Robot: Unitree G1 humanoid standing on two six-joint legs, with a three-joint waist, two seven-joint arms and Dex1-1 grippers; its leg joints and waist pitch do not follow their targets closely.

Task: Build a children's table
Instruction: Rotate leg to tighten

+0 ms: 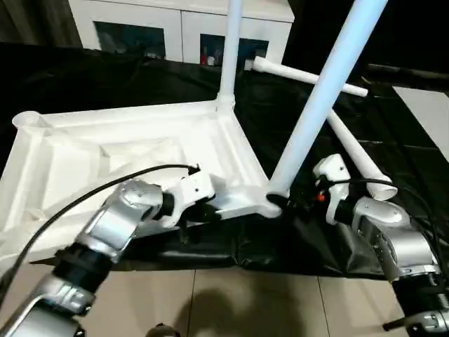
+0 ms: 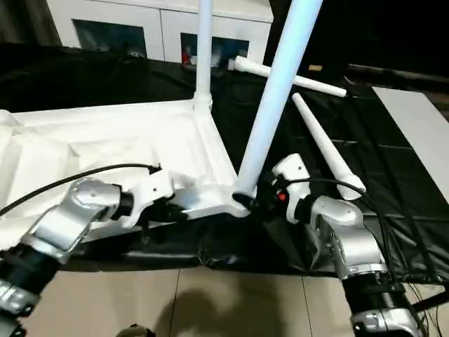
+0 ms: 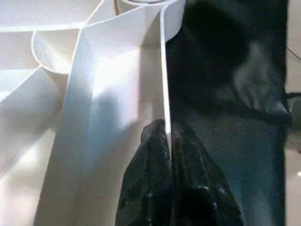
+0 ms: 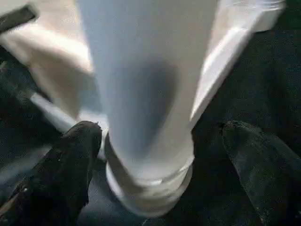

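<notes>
White ribbed plastic tabletop [image 1: 133, 147]: left gripper [image 3: 168, 141] pinches its rim; right gripper [image 4: 160, 155] gapes around the corner's white tapered leg [image 1: 319, 98].

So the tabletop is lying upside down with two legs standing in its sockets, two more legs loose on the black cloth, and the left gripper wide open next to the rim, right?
Not quite: the left gripper is shut on the tabletop rim, as the left wrist view shows. The rest holds: two legs stand in sockets, and two lie loose on the black cloth.
</notes>
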